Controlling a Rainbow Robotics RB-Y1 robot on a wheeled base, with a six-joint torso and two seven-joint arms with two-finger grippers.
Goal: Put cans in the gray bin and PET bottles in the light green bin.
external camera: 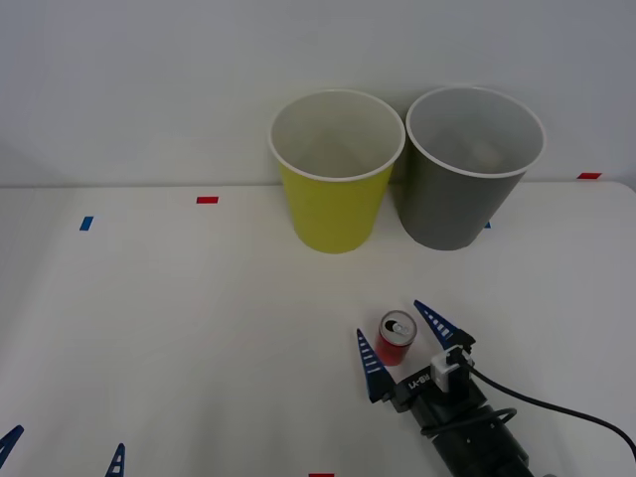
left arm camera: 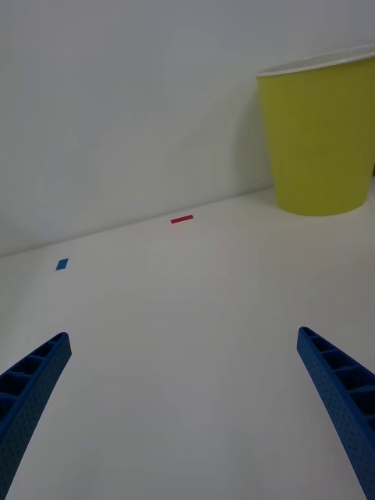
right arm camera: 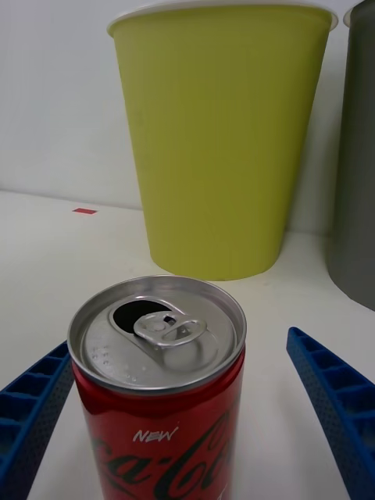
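— Position of the can (external camera: 396, 337)?
— Upright on the bench (external camera: 179, 328), near side, in front of the light green bin (external camera: 336, 174) and gray bin (external camera: 471, 169), which stand side by side.
— Right hand (external camera: 402, 334)?
— Fingers apart, one either side of the can, not clamped.
— Left hand (external camera: 62, 450)?
— Fingers apart, at the bench's near left edge.

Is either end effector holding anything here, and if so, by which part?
Nothing is held. The right end effector is open, its fingers standing either side of the upright red can with gaps visible. The left end effector is open near the table's front-left edge.
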